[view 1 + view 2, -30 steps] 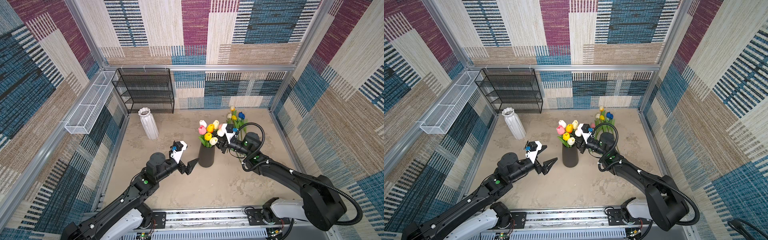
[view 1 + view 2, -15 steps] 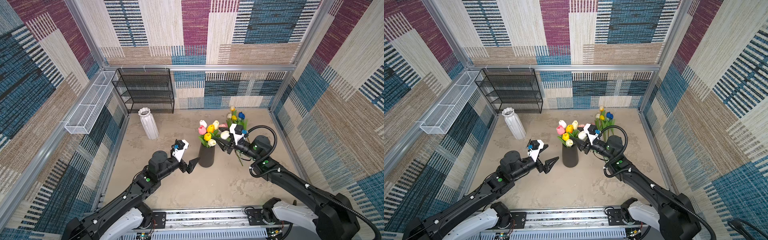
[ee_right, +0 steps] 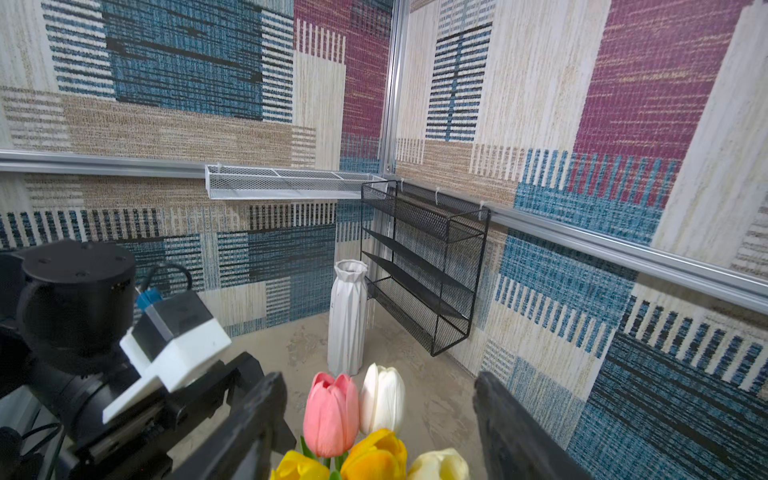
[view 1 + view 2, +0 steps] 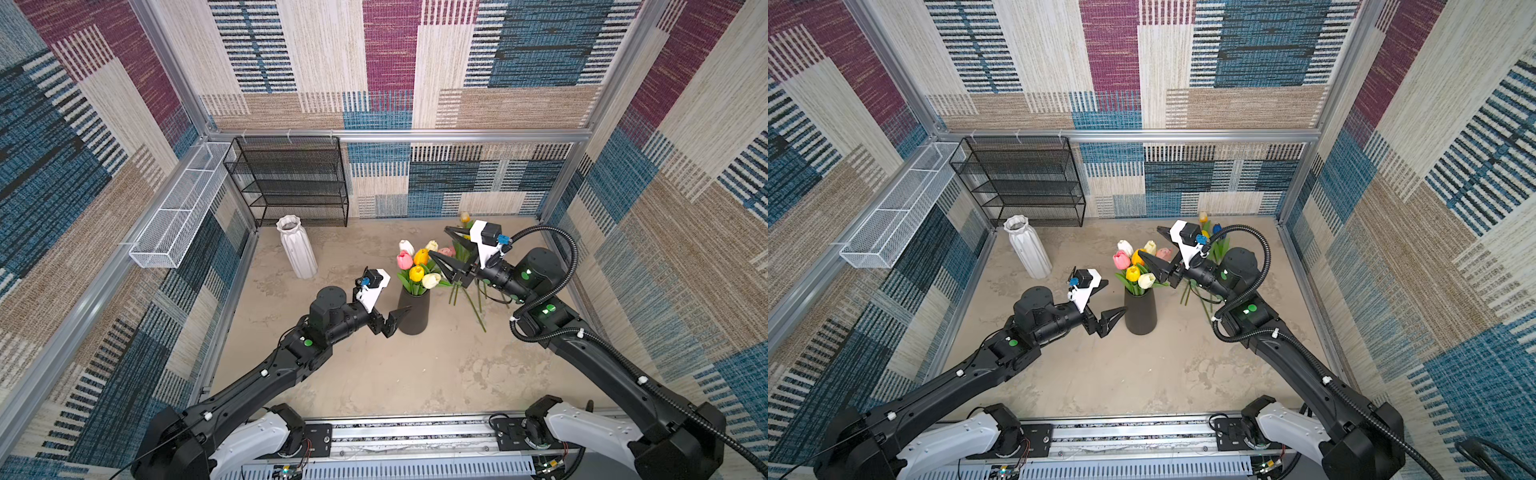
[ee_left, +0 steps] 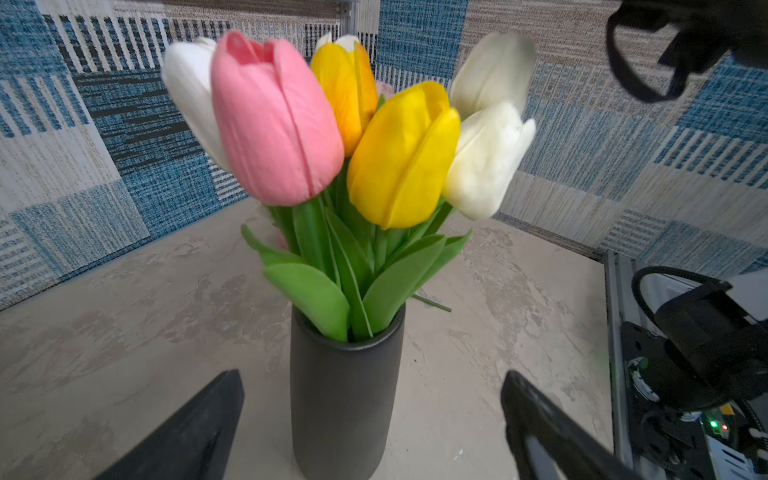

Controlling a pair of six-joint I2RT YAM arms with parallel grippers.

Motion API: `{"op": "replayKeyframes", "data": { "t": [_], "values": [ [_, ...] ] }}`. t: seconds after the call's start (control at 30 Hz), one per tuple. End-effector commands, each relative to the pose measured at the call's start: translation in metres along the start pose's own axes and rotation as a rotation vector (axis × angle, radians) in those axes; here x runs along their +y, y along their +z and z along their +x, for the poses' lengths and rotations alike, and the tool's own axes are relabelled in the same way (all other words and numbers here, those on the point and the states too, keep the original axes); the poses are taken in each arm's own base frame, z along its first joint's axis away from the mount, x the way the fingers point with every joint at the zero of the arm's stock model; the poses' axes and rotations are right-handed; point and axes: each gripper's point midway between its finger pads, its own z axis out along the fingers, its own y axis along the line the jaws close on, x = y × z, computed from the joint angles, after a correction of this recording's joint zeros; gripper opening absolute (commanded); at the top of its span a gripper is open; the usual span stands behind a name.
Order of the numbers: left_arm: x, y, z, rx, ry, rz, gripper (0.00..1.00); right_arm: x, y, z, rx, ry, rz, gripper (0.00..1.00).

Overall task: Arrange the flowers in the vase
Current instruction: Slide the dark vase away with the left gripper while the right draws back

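In a top view, flowers (image 4: 417, 271) are standing in the dark vase (image 4: 414, 314), loose stems (image 4: 468, 298) lying half hidden behind the right gripper (image 4: 439, 242). Left wrist: left gripper (image 5: 370, 376) is gaping empty before the dark vase (image 5: 345, 399). Right wrist: right gripper (image 3: 378, 379) is gaping empty; flowers (image 3: 331, 415) cropped.

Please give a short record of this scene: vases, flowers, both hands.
black vase: upright in the centre, holding the flowers in pink, yellow and white
loose tulips: lying on the table, right of the black vase
white vase: upright near the black wire shelf, no flowers in it
left hand: open, flanking the black vase, not gripping
right hand: open beside the flower heads, holding nothing
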Motion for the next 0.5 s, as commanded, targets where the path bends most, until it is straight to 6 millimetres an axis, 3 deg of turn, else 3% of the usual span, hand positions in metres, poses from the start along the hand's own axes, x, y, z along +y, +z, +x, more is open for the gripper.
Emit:
{"op": "replayKeyframes", "data": {
  "t": [0.0,0.17,0.47],
  "values": [
    [0.001,0.008,-0.009,-0.031,0.044,0.012,1.00,-0.005,-0.005,-0.016,-0.018,0.041,0.043,0.76],
    [0.011,0.028,-0.001,-0.011,0.052,-0.011,1.00,-0.003,-0.019,-0.025,-0.054,0.039,0.070,0.80],
    [0.020,0.060,0.013,-0.010,0.037,-0.006,1.00,0.003,-0.035,-0.010,-0.067,0.042,0.079,0.85]
  ]
}}
